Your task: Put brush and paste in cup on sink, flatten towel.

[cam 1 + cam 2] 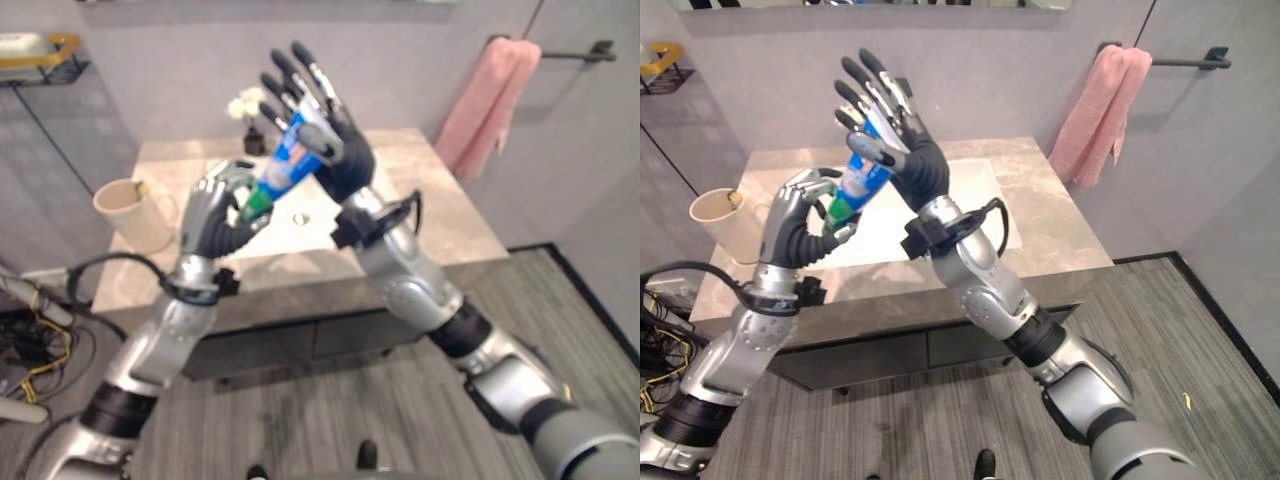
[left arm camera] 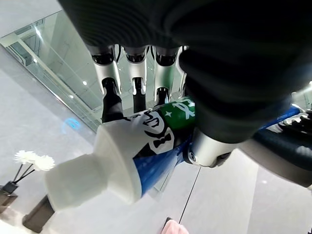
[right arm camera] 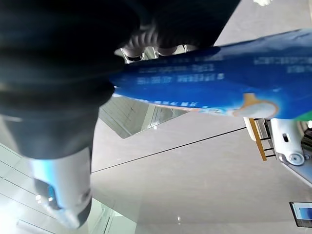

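A blue toothpaste tube (image 1: 290,160) with a green band and a white cap (image 2: 73,183) is held in the air above the sink (image 1: 970,190). My left hand (image 1: 210,215) is shut round its cap end. My right hand (image 1: 345,160) is behind the tube's upper part, fingers straight and spread upward, with the thumb (image 1: 875,148) folded across the tube and pinning it to the palm. A cream cup (image 1: 130,212) stands on the counter's left side with a small yellowish thing at its rim. A pink towel (image 1: 490,105) hangs bunched on a wall bar at the right.
The marble counter (image 1: 1040,230) runs along a grey wall. White flowers (image 1: 245,105) stand at the back, behind my hands. A wire shelf (image 1: 40,55) hangs on the wall at the upper left. Grey plank floor lies before the cabinet.
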